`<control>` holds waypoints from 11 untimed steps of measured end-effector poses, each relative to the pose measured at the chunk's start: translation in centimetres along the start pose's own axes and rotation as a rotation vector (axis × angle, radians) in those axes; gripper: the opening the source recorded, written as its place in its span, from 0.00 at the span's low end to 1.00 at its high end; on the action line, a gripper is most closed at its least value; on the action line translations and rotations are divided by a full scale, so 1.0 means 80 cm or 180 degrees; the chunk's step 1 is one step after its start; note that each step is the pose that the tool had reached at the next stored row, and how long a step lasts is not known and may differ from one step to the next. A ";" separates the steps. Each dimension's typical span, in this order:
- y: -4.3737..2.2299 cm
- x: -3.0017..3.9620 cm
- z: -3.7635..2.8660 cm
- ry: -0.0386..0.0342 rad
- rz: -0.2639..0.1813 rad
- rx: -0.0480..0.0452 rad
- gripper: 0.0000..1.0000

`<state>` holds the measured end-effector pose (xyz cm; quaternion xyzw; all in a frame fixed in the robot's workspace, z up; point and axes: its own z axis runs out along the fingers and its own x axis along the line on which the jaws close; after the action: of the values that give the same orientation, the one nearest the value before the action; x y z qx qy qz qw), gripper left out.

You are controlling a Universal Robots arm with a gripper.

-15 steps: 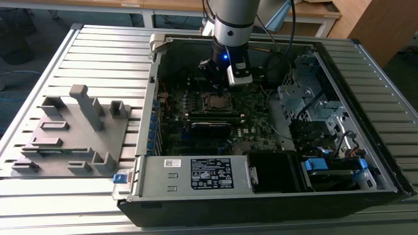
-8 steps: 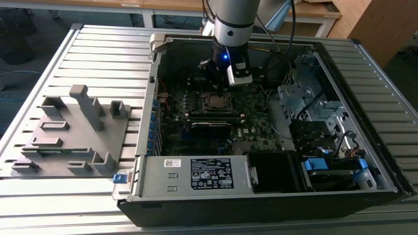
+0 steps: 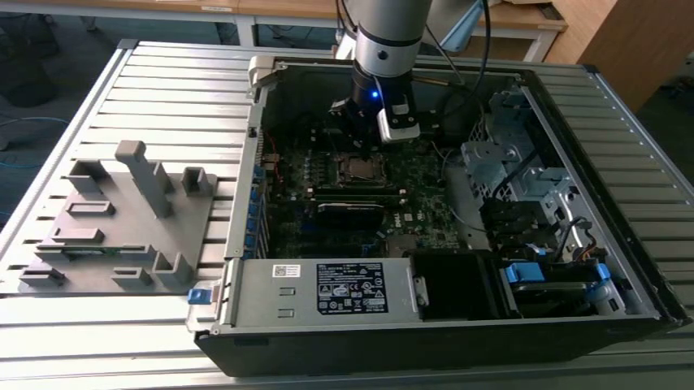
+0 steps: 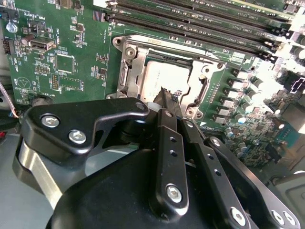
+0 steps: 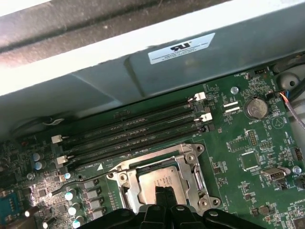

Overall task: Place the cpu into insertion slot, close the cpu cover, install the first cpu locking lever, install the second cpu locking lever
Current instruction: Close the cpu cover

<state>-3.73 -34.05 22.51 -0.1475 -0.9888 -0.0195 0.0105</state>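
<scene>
A: One grey fixture (image 3: pixel 119 219) is sitting at the exterior view's left on the slatted table (image 3: pixel 162 73), beside the open computer case (image 3: pixel 434 345). What is crowding the middle?

B: The arm (image 3: pixel 385 41) is reaching down into the case over the circuit board (image 3: pixel 314 175). A metal drive cage (image 3: pixel 509 158) is standing further right. Memory strips (image 5: pixel 133 131) are running just beside the insertion slot (image 5: pixel 121 180).

A: Pincer?

B: The gripper (image 4: pixel 165 93) is clenched, tips pressing together on nothing, over the cpu (image 4: pixel 157 76); contact, cannot tell. The cpu is lying flat in the slot, dull silver, the cpu cover (image 4: pixel 202 81) framing it.
</scene>
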 end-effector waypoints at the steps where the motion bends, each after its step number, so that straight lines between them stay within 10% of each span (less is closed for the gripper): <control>1: 0.0000 0.0000 0.0000 0.0001 -0.0031 0.0001 0.10; 6: -0.0001 -0.0001 0.0007 0.0000 -0.0204 0.0002 0.10; 11: -0.0002 0.0002 0.0029 -0.0089 -0.0275 -0.0023 0.10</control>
<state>-3.75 -34.05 22.27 -0.1049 -0.9942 -0.0214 -0.0046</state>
